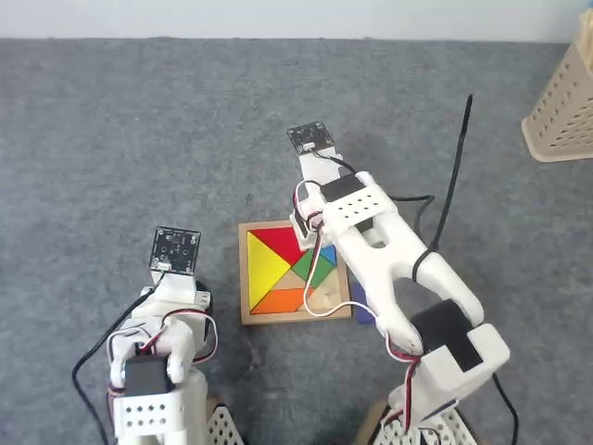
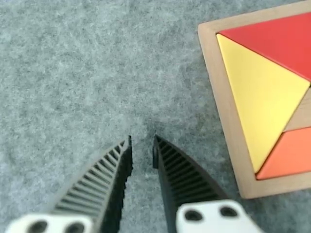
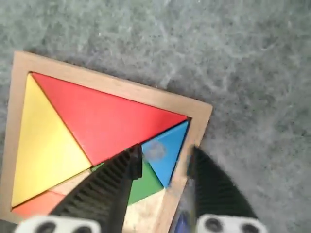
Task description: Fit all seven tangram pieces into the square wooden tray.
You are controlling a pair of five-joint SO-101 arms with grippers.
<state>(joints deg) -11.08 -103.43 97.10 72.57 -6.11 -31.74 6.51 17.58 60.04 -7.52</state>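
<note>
Grey carpet (image 1: 139, 139). Tray (image 1: 244, 273) is part filled, with a bare gap (image 1: 320, 295) near its right rim. Loose violet piece (image 1: 363, 311) lies just outside that rim, mostly under the arm, so axis and heading are unclear. Right gripper (image 3: 165, 150) is nearer, half open and empty over the rim. Left gripper (image 2: 142, 141) sits off the tray's left rim, slightly open, empty.

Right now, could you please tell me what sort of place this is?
Likely a robot training bench: grey mat, left arm and right arm side by side, wooden tangram tray.

Red triangle (image 3: 112, 121) — yellow triangle (image 3: 43, 141)
</note>
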